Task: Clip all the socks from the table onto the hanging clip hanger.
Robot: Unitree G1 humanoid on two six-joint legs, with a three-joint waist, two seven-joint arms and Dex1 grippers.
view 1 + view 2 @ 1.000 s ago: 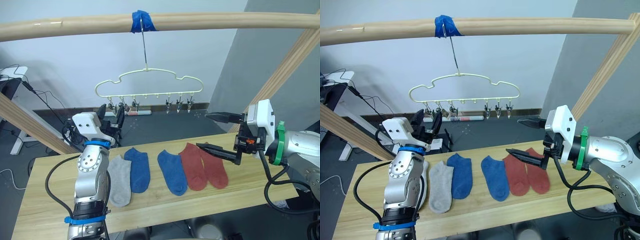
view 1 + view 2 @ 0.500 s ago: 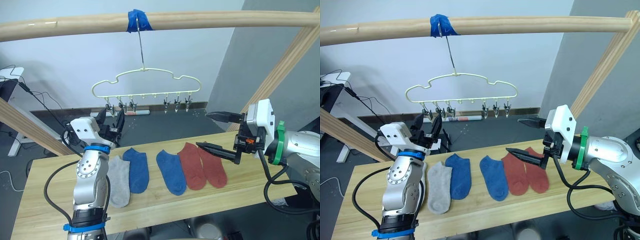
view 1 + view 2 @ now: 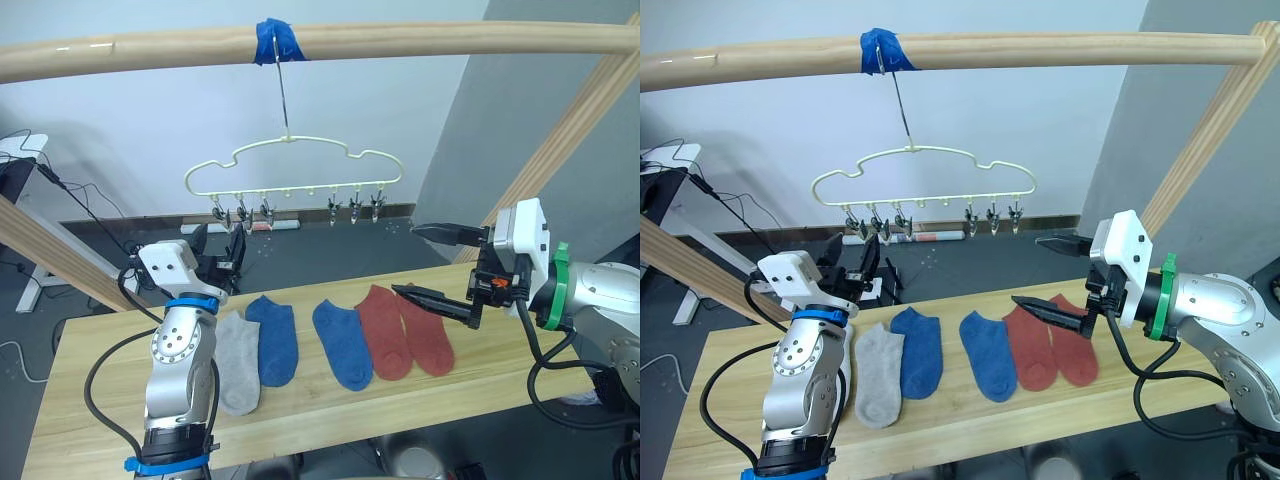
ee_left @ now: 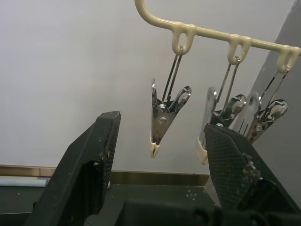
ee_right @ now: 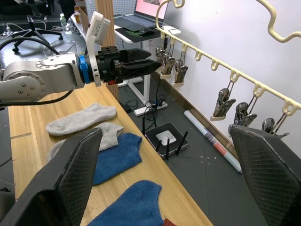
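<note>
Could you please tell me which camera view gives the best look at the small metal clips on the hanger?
The left wrist view: the small metal clips hang close up between the open left pincer fingers, under the pale yellow wire hanger. The eye views show the whole row small, and the right wrist view shows it from the side.

The left pincer (image 4: 157, 162) is gaping just below the clip hanger's (image 3: 290, 165) end clip (image 4: 164, 115), open air lying between. Neighbouring clips (image 4: 221, 122) are crowding one side. The right pincer (image 3: 425, 262) is gaping over red socks (image 3: 405, 330).
</note>
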